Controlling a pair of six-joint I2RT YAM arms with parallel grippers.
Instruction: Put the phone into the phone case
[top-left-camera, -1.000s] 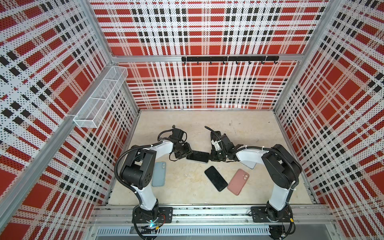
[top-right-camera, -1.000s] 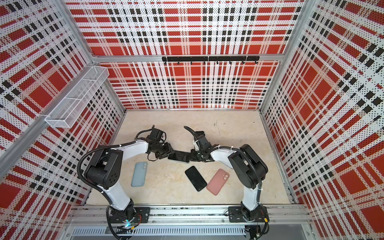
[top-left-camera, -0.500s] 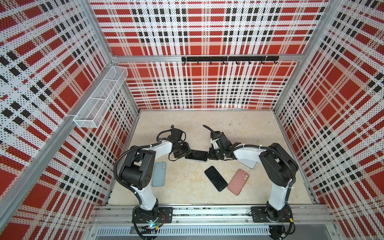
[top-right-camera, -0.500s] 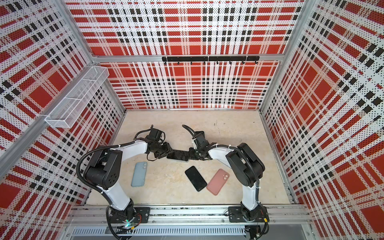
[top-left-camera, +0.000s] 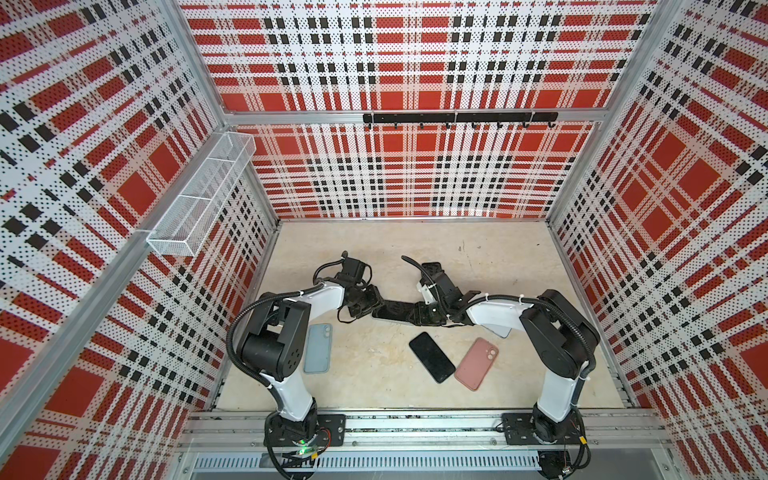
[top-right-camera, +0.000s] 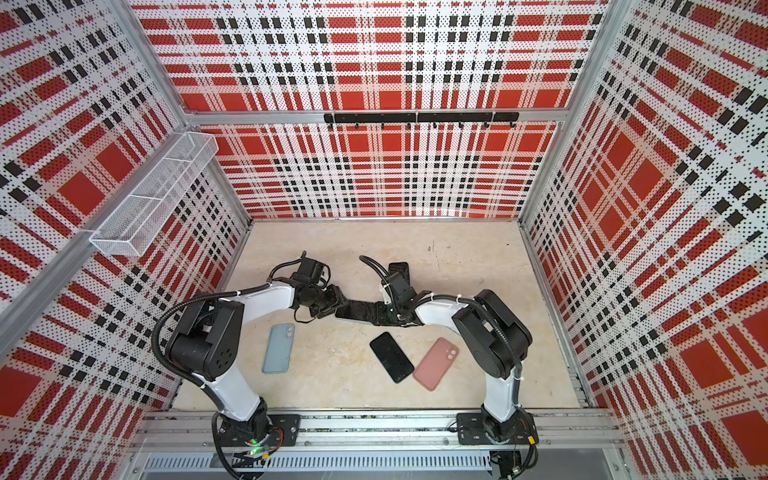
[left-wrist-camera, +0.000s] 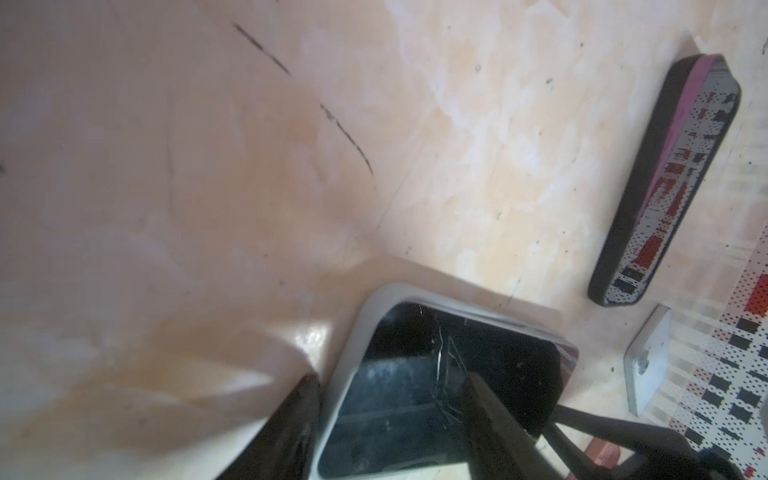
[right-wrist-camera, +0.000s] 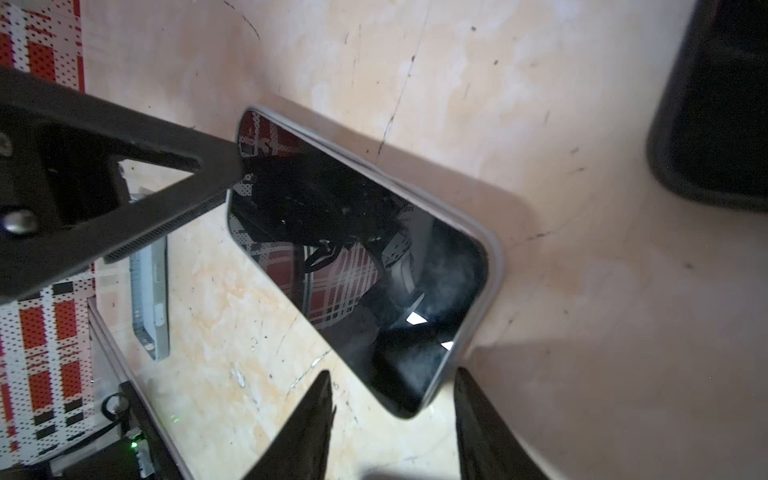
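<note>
A black-screened slab phone (top-left-camera: 392, 312) lies on the beige tabletop (top-left-camera: 498, 257), a little below centre in both top views. It sits inside a pale grey, soft-rimmed phone case (left-wrist-camera: 340, 374). Its long axis runs left to right across the frame, dipping slightly toward the right. That puts it almost on the line joining the two arms.

The left gripper (left-wrist-camera: 390, 386) is at the phone's left end. Its fingers stand apart, one just outside the case's short rim and one lying over the glass. I cannot tell whether they pinch the case or only rest on it.

The right gripper (right-wrist-camera: 392, 374) is at the right end with its jaws apart, and the phone's short end lies between the fingers (right-wrist-camera: 478, 415). One finger is close beside the rim. The other stands off with bare table showing in the gap, so nothing is clamped there.

Neither arm is nearer, since each has one end of the phone. From the right gripper the phone stretches lengthwise diagonally, ahead and to the left, toward the left gripper. Closing those jaws would probably take it across its width. The phone looks seated, but the fingers hide some corners, so I cannot tell whether every edge is home.

Lower in the top views, well apart from the grippers, lie a loose black phone (top-left-camera: 431, 356) and a pink case (top-left-camera: 476, 363) just beside it. A light blue case (top-left-camera: 318, 348) lies at lower left.
</note>
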